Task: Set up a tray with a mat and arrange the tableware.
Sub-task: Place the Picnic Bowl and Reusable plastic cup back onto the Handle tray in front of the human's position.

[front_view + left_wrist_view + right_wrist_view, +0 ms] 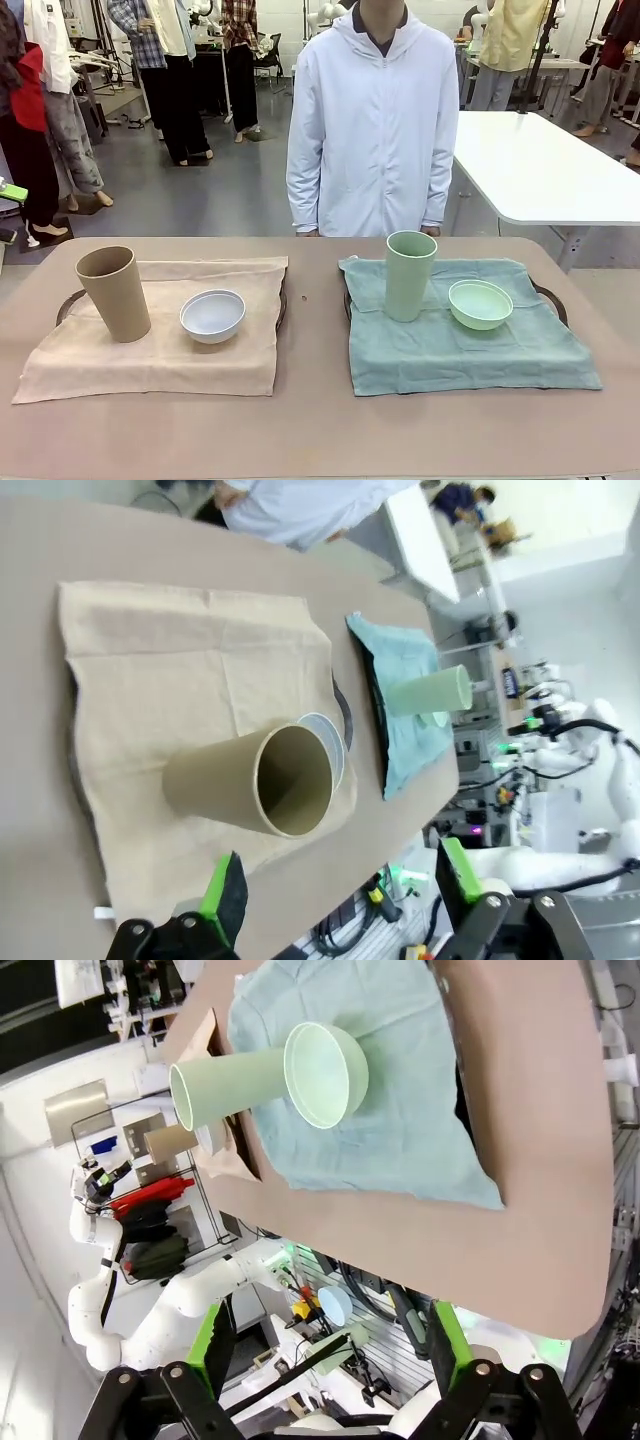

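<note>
A tan cup (114,292) and a white bowl (212,315) stand on a beige mat (150,360) that covers the left tray (68,301). On the right, a pale green cup (408,275) and a pale green bowl (480,304) rest on a teal mat (460,350) over another tray (548,297). My left gripper (340,895) is open, raised off to the left of the tan cup (250,780) with the white bowl (325,742) beyond it. My right gripper (325,1345) is open too, raised off the table's edge, with the green cup (225,1085) and green bowl (325,1073) farther off.
A person in a white jacket (372,120) stands at the far side of the brown table (310,430), hands in sight. A white table (545,165) stands behind on the right. Bare tabletop lies between the two mats.
</note>
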`<state>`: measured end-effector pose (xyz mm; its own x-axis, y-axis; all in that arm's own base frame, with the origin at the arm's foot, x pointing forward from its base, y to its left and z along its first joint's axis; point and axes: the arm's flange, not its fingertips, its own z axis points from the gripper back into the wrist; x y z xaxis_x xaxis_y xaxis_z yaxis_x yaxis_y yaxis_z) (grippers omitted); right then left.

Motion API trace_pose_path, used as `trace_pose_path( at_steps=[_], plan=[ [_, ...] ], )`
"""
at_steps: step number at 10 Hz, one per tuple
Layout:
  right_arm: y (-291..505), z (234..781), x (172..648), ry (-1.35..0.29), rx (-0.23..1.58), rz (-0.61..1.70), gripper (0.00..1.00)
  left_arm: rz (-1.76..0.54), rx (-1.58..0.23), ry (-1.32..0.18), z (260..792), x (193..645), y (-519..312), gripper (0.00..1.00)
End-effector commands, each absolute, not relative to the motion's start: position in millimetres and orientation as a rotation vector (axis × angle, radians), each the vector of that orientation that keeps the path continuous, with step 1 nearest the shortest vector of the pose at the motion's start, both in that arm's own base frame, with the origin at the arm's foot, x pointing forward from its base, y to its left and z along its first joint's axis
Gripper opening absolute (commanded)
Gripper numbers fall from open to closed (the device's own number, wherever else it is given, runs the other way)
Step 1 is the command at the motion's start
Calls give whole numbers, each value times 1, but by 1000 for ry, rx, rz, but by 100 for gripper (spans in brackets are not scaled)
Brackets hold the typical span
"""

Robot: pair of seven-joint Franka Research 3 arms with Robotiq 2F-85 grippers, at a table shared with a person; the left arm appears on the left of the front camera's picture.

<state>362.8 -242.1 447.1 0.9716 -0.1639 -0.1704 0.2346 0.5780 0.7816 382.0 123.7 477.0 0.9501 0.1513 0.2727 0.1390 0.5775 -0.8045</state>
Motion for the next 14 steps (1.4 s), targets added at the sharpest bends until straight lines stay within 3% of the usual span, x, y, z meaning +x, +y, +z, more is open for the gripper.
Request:
trace_pose_path(
  at_steps=[1, 14],
  plan=[
    [-246, 447, 360, 83, 919, -239, 100, 36, -975, -327, 469, 380, 136, 100],
    [-246, 447, 360, 83, 919, -239, 100, 36, -975, -327, 469, 380, 136, 100]
  ],
)
